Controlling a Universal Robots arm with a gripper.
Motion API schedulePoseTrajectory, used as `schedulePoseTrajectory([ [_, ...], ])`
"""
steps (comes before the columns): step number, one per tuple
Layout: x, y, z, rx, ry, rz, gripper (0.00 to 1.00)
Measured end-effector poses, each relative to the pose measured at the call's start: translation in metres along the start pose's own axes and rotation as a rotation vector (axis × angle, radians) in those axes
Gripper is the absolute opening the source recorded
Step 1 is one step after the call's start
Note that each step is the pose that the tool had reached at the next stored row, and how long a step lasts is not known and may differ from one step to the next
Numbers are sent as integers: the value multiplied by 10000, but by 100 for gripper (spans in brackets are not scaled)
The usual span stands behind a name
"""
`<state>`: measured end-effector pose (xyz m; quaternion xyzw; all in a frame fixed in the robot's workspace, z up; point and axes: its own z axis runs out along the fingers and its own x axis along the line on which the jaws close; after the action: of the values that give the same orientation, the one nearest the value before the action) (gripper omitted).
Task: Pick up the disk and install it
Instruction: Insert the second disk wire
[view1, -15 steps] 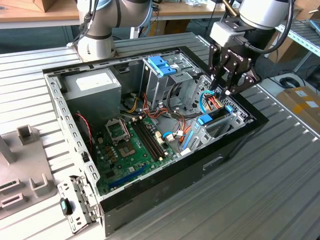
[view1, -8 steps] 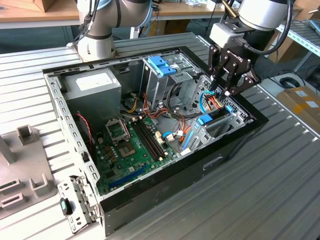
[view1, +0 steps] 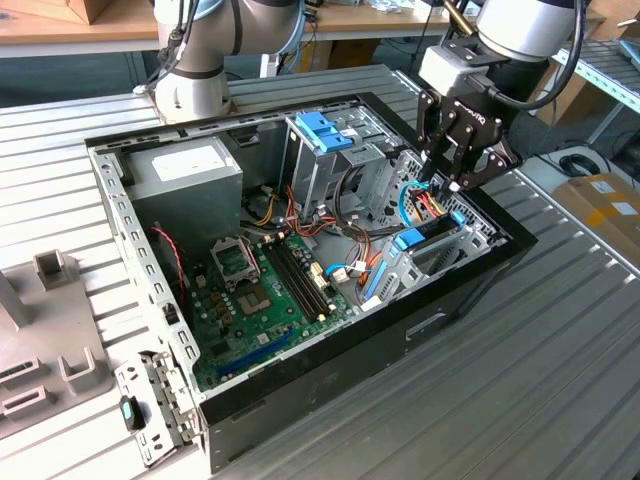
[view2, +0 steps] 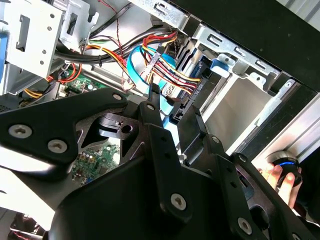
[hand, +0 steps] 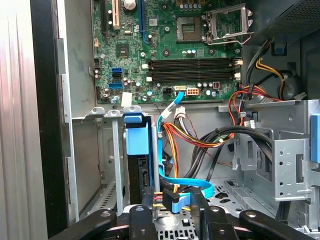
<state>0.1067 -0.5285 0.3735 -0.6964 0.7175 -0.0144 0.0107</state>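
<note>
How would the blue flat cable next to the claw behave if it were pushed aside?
The blue flat cable is probably floppy: it bends and loops beside the claw. It looks thin and light, so a nudge should shift it easily. It may spring back, since its upper end reaches the motherboard and seems anchored there.

Cable bundle crowds gap between drive cage and disk; motherboard area open.
</note>
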Motion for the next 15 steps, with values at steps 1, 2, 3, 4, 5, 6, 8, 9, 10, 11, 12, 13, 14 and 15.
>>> schedulePoseTrajectory([
  [1, 0, 0, 0, 0, 0, 0, 42],
  [2, 0, 0, 0, 0, 0, 0, 42],
  [3, 0, 0, 0, 0, 0, 0, 41],
  [4, 0, 0, 1, 0, 0, 0, 34],
  [5, 0, 0, 1, 0, 0, 0, 34],
  [6, 0, 0, 1, 0, 0, 0, 27],
  [8, 0, 0, 1, 0, -1, 0, 22],
  [9, 0, 0, 1, 0, 0, 0, 16],
  [10, 0, 0, 2, 0, -1, 0, 16],
  [11, 0, 0, 2, 0, 0, 0, 16],
  [12, 0, 0, 2, 0, 0, 0, 16],
  [13, 0, 0, 2, 0, -1, 0, 16],
  [14, 0, 0, 2, 0, 0, 0, 16],
  [15, 0, 0, 2, 0, -1, 0, 16],
])
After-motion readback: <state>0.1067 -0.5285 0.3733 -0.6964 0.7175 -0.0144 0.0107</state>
